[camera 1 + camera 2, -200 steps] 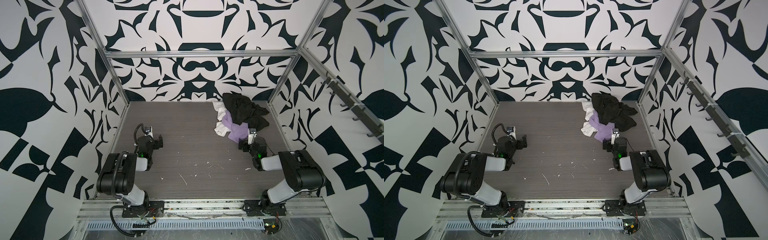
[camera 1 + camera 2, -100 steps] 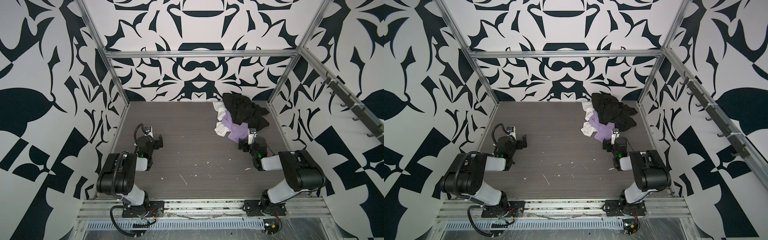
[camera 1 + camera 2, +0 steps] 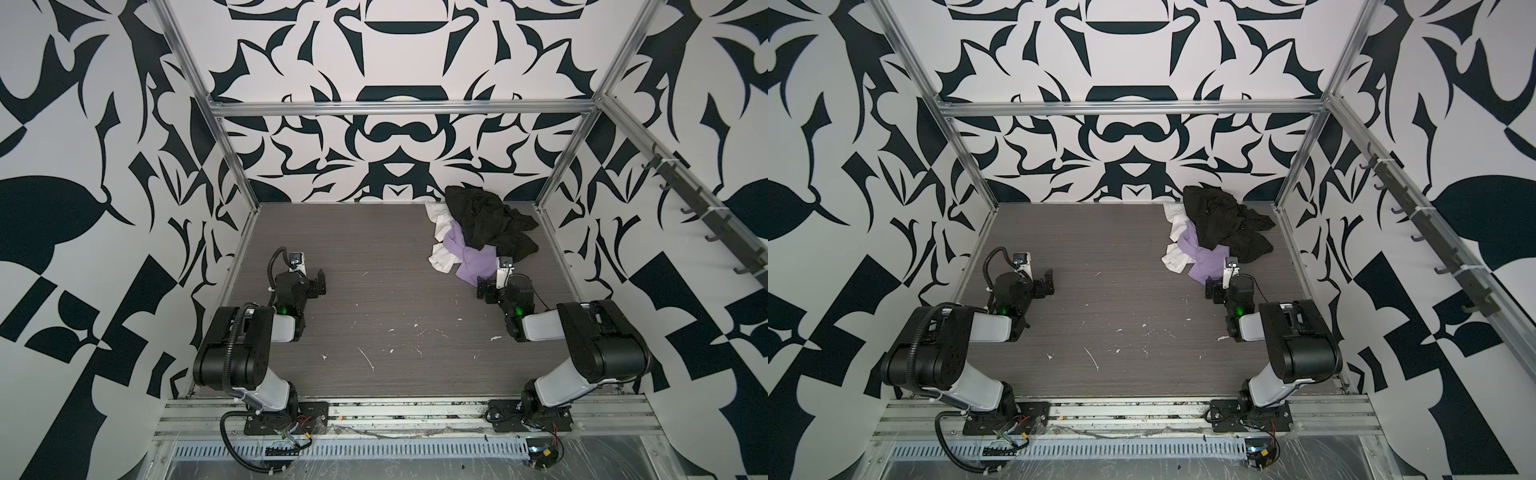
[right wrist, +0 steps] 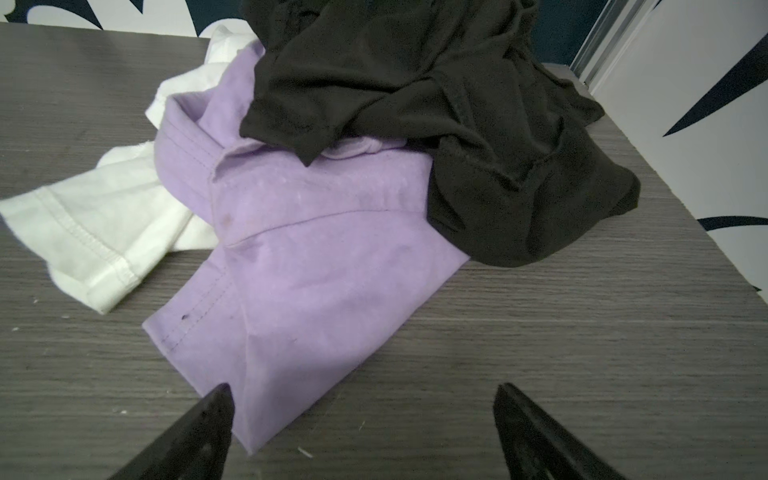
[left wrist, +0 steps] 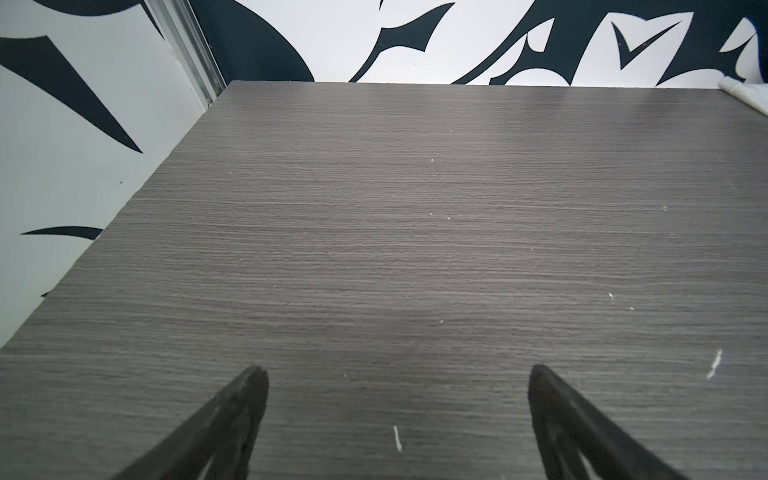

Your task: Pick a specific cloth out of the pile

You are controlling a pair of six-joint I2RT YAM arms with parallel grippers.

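Black-and-white patterned walls (image 3: 395, 75) box in a grey wood-grain counter (image 3: 374, 257) flecked with white scraps. The pile (image 3: 478, 237) sits in its far right corner: a black garment (image 3: 486, 220) on top, a white garment (image 3: 442, 257) at the left, and the lilac cloth (image 3: 469, 266) between them. The cloth's long axis runs back to front, and its free near corner lies just beside the right pincer (image 4: 361, 390), which is spread wide and empty. The left pincer (image 5: 397, 374), also spread, hangs over bare counter, well apart.
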